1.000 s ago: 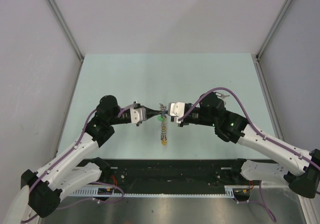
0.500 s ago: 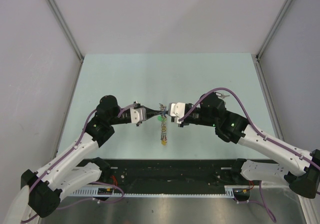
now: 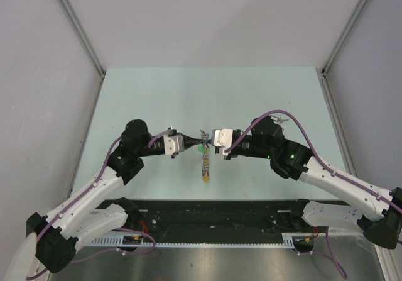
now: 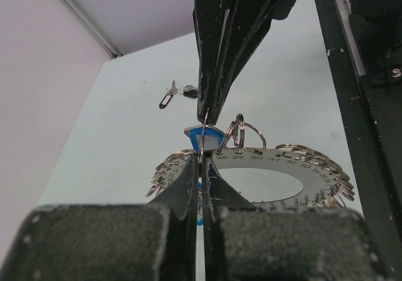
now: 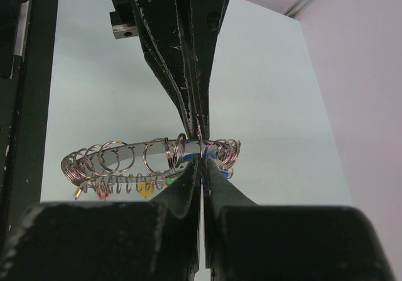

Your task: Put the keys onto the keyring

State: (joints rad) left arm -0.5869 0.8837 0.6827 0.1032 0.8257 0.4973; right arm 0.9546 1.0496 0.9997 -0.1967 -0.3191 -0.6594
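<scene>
Nothing has visibly shifted. Overhead, the left gripper (image 3: 191,142) and right gripper (image 3: 210,141) meet tip-to-tip, with the keyring (image 3: 205,158) dangling above the bench (image 3: 157,92). Left wrist: both pinch shut on one wire loop (image 4: 204,144). Right wrist: same grip; pulling apart could slip it, dropping the keyring.

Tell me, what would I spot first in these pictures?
The left tool and right tool meet tip to tip above the middle of the table, both pinching the keyring, whose silver loops and coloured tags dangle below. A few loose keys lie farther back on the right.
</scene>
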